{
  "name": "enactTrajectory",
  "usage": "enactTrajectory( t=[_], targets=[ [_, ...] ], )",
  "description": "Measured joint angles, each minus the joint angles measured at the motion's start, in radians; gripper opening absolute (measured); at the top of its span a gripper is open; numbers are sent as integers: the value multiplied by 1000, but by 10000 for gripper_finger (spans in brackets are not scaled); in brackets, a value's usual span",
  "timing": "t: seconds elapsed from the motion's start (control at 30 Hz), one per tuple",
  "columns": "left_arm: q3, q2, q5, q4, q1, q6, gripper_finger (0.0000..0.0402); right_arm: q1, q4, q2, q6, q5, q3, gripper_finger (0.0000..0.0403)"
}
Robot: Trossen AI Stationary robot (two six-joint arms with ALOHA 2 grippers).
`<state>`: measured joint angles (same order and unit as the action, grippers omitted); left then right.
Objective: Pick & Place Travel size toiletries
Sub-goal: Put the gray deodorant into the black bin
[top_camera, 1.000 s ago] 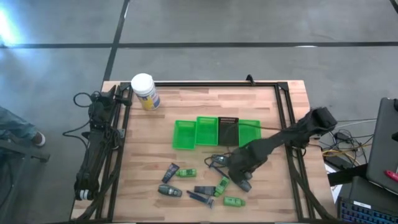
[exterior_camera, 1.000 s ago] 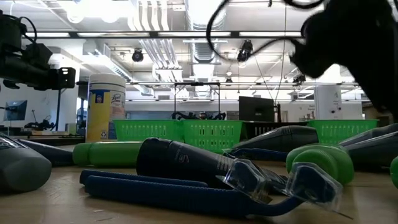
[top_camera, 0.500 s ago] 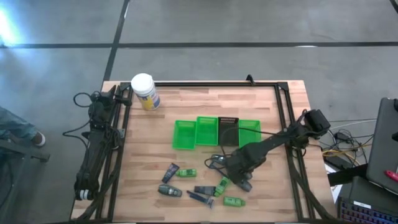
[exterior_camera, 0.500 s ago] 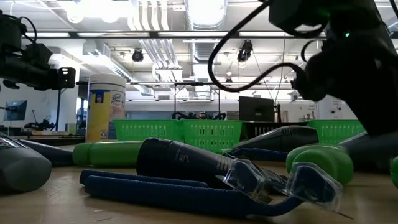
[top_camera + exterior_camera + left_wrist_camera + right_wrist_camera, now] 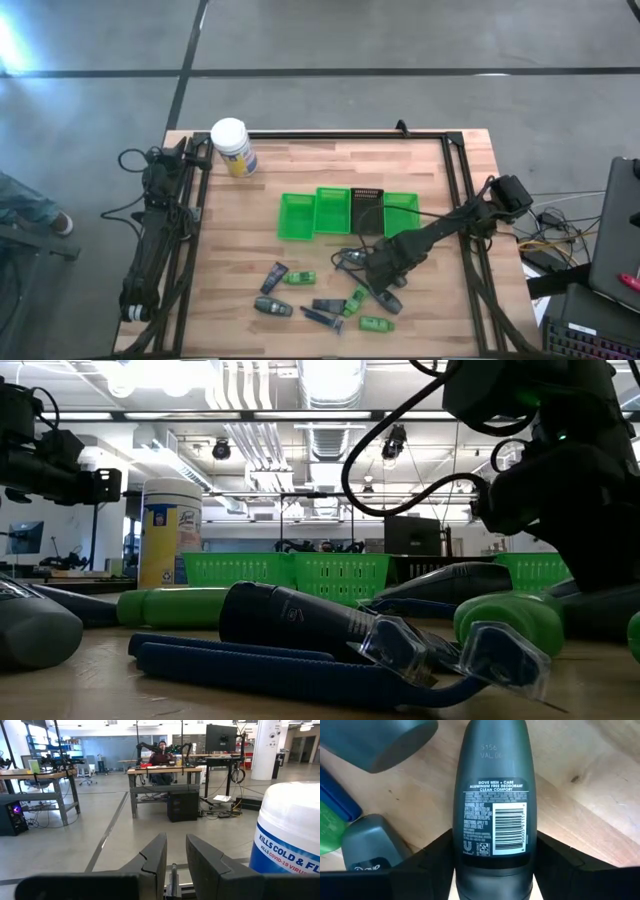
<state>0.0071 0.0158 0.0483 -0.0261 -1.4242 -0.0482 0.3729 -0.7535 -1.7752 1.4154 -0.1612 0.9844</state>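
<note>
Several travel toiletries lie on the wooden table near its front: green bottles (image 5: 300,278) (image 5: 375,324), dark grey tubes (image 5: 272,307) and a thin dark razor (image 5: 320,320). My right gripper (image 5: 388,293) is low over this group and shut on a dark grey deodorant bottle (image 5: 494,795). In the low view, the right arm (image 5: 560,470) comes down at the right. My left gripper (image 5: 175,860) is slightly open and empty, parked at the table's left edge beside the white canister (image 5: 232,147). My right gripper pinches the deodorant bottle's two long sides (image 5: 460,845) between its two fingers (image 5: 427,860), at the end nearer the wrist. The fingers slant down from the table's far right. The bottle lies flat on the table, with its label up.
A row of square green bins (image 5: 300,215) stands mid-table behind the toiletries, with a black one among them. Another dark grey bottle (image 5: 370,845) and a green one (image 5: 330,827) lie close to the held bottle. A black frame (image 5: 455,190) runs round the table.
My right gripper has come down and a little toward the table's near edge, onto the deodorant bottle. The right arm's forearm has dropped lower over the table.
</note>
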Motion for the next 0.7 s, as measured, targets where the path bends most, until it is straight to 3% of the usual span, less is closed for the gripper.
enactTrajectory(
  t=[0.2,0.47,0.63,0.7],
  targets=[
    [0,0,0,0,0,0,78,0,-14,38,-12,-11,46,203],
    [0,0,0,0,0,0,78,-27,-58,243,120,74,148,203],
    [0,1,0,0,0,0,78,-164,-50,291,194,245,161,203],
    [0,2,0,0,0,0,78,-253,-5,281,159,264,156,203]
  ],
)
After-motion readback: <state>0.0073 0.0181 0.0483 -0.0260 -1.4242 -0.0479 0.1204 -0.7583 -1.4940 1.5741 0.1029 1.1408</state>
